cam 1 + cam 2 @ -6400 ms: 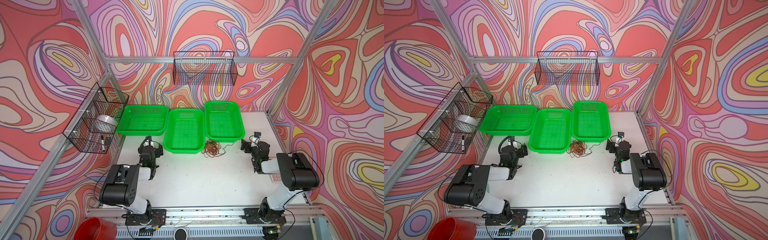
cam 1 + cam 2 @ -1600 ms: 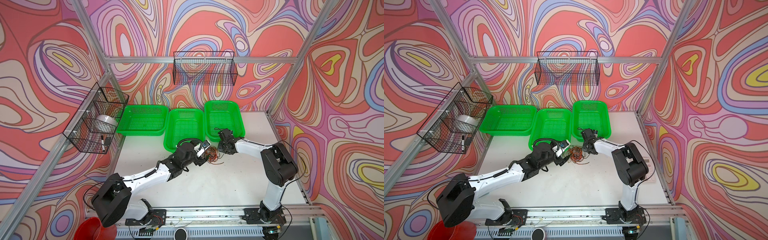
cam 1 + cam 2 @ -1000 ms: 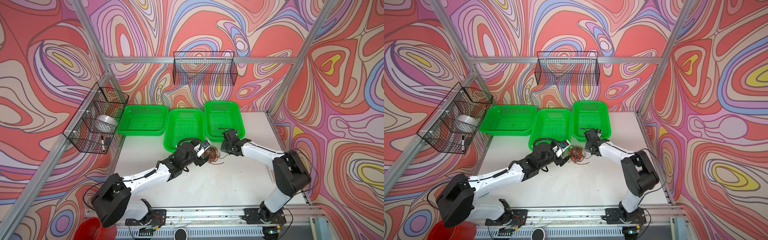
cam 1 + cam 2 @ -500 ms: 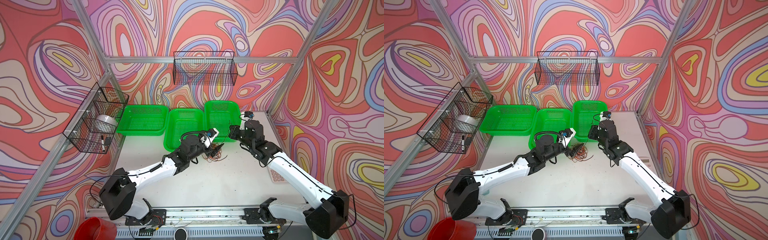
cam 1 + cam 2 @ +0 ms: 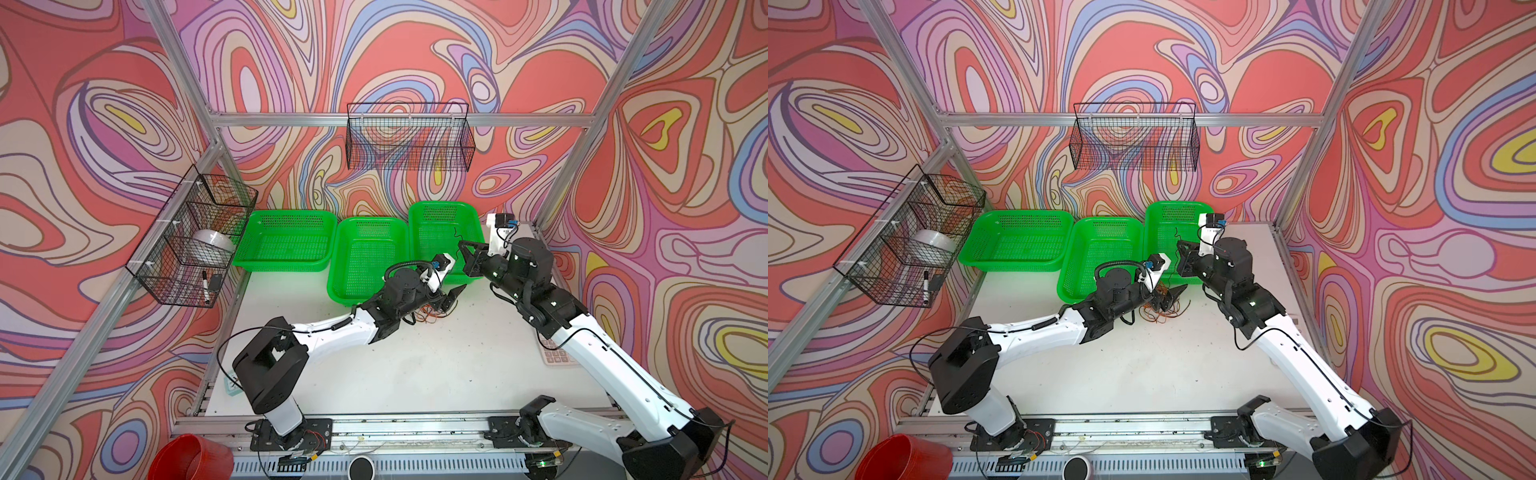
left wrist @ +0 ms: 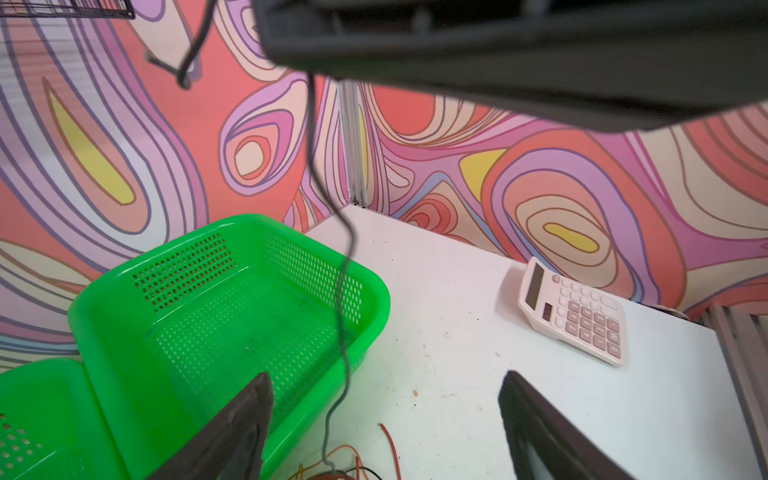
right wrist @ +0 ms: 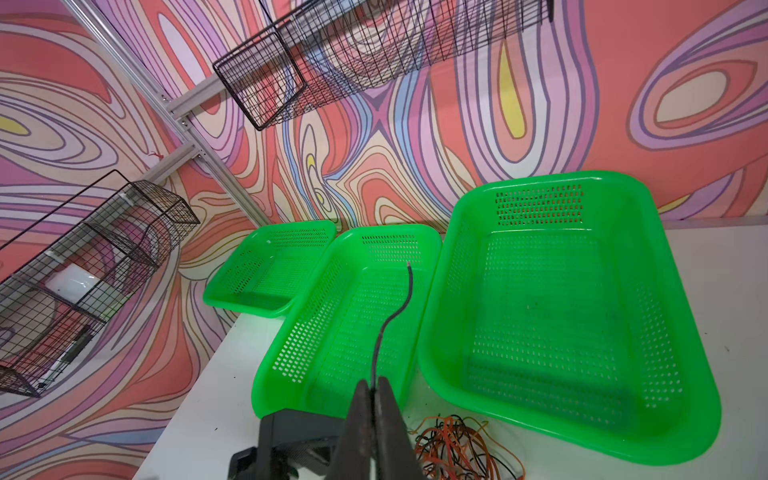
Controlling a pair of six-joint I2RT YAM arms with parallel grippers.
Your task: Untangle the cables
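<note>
The cables (image 5: 432,312) (image 5: 1163,311) lie as a loose tangle of thin red, orange-brown and black wire on the white table, in front of the green baskets. My right gripper (image 7: 375,385) (image 5: 462,245) (image 5: 1179,246) is shut on the black cable (image 7: 395,316), well above the table. That cable (image 6: 343,316) hangs from it down into the tangle (image 7: 461,449). My left gripper (image 6: 382,415) (image 5: 451,297) (image 5: 1170,296) stands open high over the tangle's right side, and nothing sits between its fingers (image 6: 245,424).
Three green baskets (image 5: 291,266) (image 5: 337,270) (image 5: 415,232) line the back of the table. A pink calculator (image 6: 573,311) (image 5: 555,353) lies at the right edge. Black wire baskets (image 5: 409,137) (image 5: 191,241) hang on the walls. A red bucket (image 5: 187,459) stands below the front left.
My right gripper has risen from the table with the black cable, drawing a strand up out of the tangle. My left gripper has moved far right and up, over the tangle, and stays open.
</note>
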